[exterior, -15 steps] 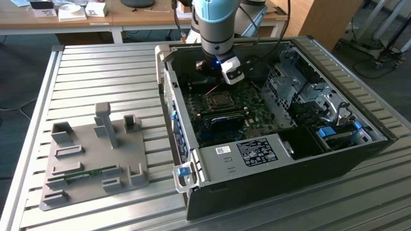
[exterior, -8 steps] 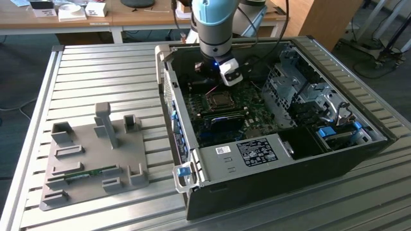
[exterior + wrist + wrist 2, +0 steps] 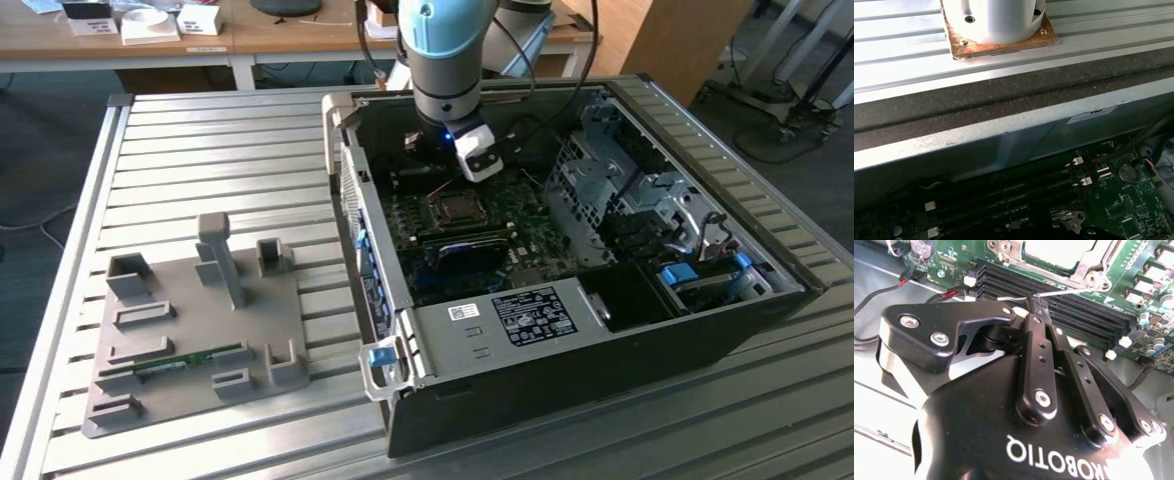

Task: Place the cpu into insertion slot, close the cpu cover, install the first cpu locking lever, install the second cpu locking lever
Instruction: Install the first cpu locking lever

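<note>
Gripper [image 3: 1037, 304]: fingers closed together, pinching a thin lever [image 3: 1066, 291] beside the cpu cover [image 3: 1081, 270]; cpu [image 3: 1064, 250] seated under cover; memory slots [image 3: 1079, 315] adjacent.

Slatted metal table [image 3: 200, 140], computer case [image 3: 561, 330], grey fixture tray [image 3: 187, 340]

A big black computer case [image 3: 561, 250] lies open on a ribbed metal desk [image 3: 214, 150]. Inside is a green board [image 3: 514, 235] with long black memory slots [image 3: 1079, 310]. At nine o'clock from the case sits a grey plastic tray [image 3: 187, 330] with upright posts. At twelve o'clock stands a wooden table [image 3: 267, 35] with small white boxes [image 3: 147, 25].
</note>
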`<action>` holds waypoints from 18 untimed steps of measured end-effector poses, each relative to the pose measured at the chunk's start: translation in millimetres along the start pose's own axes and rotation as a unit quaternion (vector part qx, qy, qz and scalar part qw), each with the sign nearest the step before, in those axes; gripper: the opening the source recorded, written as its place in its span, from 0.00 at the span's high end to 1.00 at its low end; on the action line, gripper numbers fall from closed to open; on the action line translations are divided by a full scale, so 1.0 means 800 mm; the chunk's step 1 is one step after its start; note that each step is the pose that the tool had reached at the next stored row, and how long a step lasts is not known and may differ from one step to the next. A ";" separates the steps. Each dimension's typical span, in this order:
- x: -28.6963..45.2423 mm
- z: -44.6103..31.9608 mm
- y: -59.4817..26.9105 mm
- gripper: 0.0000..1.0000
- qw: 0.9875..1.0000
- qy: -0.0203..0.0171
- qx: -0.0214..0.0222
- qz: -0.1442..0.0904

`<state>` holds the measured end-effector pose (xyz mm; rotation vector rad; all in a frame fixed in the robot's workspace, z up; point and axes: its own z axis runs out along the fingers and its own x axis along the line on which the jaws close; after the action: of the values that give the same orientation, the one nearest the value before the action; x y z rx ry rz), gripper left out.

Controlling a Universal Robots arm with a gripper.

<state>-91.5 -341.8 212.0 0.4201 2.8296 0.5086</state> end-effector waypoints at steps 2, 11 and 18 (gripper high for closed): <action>0.0001 0.0005 0.000 0.89 1.000 0.000 0.000 0.000; -0.0001 0.0027 0.002 0.89 1.000 0.000 0.000 0.000; -0.0007 0.0058 0.002 0.89 1.000 0.000 0.000 0.000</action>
<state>-89.3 -339.0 208.5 0.4200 2.8297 0.5075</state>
